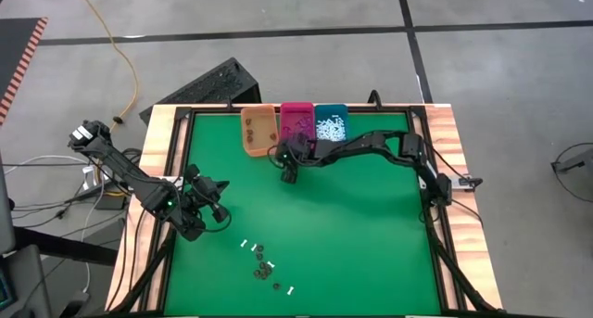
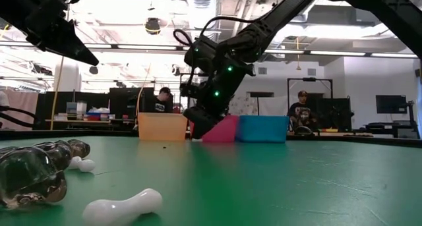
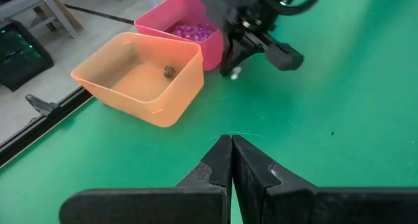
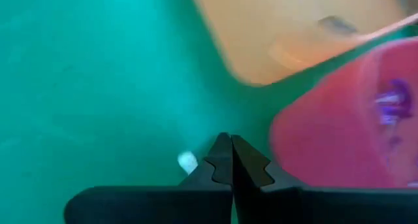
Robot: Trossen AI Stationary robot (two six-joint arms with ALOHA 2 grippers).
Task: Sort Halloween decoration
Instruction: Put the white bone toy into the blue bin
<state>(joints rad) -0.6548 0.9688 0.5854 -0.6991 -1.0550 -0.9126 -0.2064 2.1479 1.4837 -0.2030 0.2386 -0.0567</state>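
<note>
Right now the right claw (image 1: 290,176) hangs clenched just in front of the orange bin (image 1: 258,131) and the pink bin (image 1: 297,121), its fingers pressed together on a single small white piece; in its own wrist view the piece (image 4: 187,162) sticks out to one side of the fingertips, too blurred for me to tell its long axis. That hold looks like what the next move hinges on: the claw has to carry the piece to the teal bin before it can let go of it. The left claw (image 1: 223,216) is likewise clenched but empty, hovering over the left part of the surface, and it is the nearer arm to the main scatter of Halloween decoration (image 1: 264,265), white sticks and dark bits strewn toward the near edge, well apart from the bins. The white sticks there lie at assorted angles, so no single approach would suit them all. The teal bin (image 1: 331,123) already holds white pieces, the pink one purple bits, and the orange one a few dark bits.
</note>
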